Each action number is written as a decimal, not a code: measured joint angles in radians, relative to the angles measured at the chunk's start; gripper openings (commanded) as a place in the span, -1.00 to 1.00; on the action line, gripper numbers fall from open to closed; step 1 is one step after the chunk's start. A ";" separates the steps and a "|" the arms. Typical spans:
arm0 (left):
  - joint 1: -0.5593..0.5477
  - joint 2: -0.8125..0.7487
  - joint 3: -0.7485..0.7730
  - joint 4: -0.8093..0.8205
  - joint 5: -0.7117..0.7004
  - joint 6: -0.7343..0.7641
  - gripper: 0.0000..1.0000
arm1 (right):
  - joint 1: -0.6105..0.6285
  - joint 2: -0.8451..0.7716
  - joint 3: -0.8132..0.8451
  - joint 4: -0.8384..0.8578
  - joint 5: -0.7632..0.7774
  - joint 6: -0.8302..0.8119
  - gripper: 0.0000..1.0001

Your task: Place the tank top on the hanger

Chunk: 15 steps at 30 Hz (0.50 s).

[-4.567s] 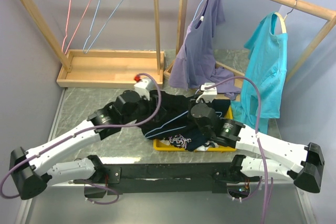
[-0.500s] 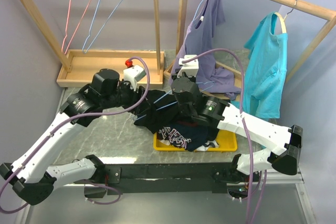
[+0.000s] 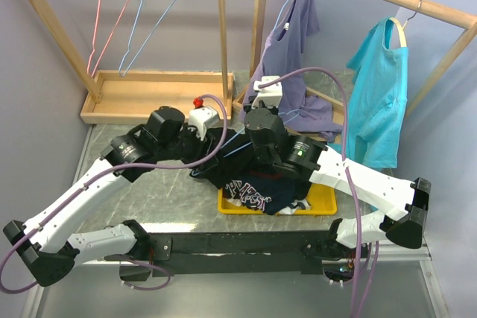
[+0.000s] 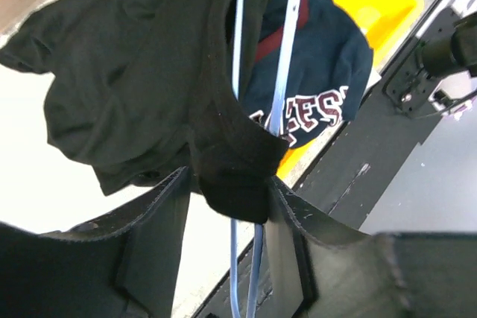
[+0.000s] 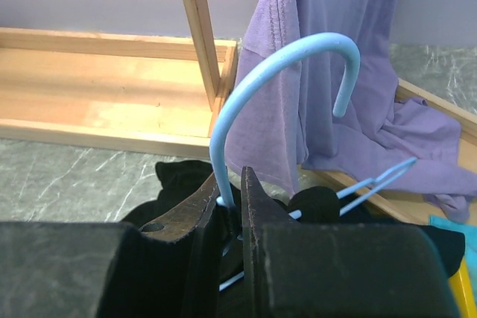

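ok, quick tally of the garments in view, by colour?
black tank top: 1
navy printed garment: 1
lilac shirt: 1
teal shirt: 1
Total: 4

A: Colours, tank top [image 4: 127, 87] and hanger [image 5: 253, 87]?
B: Plain black, no print; pale blue.
A: Bin [image 3: 320, 202], printed garment [image 4: 328, 57]?
B: Yellow; navy with maroon, white-outlined lettering. Hanging shirt [image 3: 287, 72]: plain lilac.
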 measured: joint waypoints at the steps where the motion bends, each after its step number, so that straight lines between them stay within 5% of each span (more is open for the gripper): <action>1: -0.005 0.000 -0.011 0.004 -0.005 0.001 -0.13 | 0.000 0.000 0.000 -0.002 -0.002 0.000 -1.00; 4: -0.012 0.000 -0.037 0.026 -0.021 0.002 -0.37 | 0.000 0.000 0.000 -0.004 -0.002 0.000 -1.00; 8: -0.014 -0.016 -0.071 0.074 -0.047 -0.002 -0.94 | 0.000 0.002 0.000 -0.006 -0.002 0.001 -1.00; 15: -0.024 -0.087 -0.144 0.164 -0.100 0.002 -0.98 | 0.000 0.021 0.037 -0.005 -0.015 0.013 -0.89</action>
